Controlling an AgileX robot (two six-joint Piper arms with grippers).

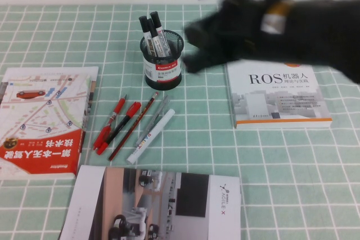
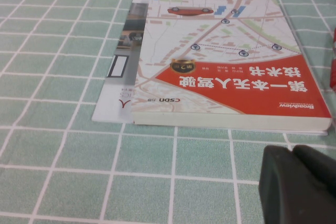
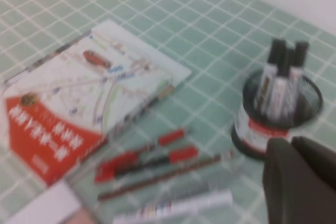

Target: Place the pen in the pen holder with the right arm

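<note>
Green-and-white checked cloth (image 1: 281,167) covers the whole work surface. Nearest the robot lies a glossy brochure with a grey-and-white cover (image 1: 169,206). To the left is a red-and-white paperback book with a map cover (image 1: 39,122). The left gripper (image 2: 296,182) hangs low over the cloth just beside that book's edge, its tips pressed together on nothing.

Mid-table, a fan of loose items lies slanted: red plastic pens (image 1: 112,125), a thin dark-red pencil (image 1: 133,126) and an all-white marker with coloured letters (image 1: 151,136).

Beyond the fan stands the black wire-mesh pen holder with a white-and-red label (image 1: 162,68). Three thick black-capped markers with white barrels (image 1: 154,35) stand in it, long axes near upright and leaning slightly left. No marker of this type lies on the cloth, so the task pen is judged to be one of these three; which one cannot be determined.

The right gripper (image 1: 194,46) hangs just to the right of the holder, well above rim height, ahead of the black right arm (image 1: 292,26), which crosses above a white hardcover book with an orange stripe (image 1: 278,96). This claw is together, on nothing. The holder lies to the claw's left, and the right arm is much the nearer.
</note>
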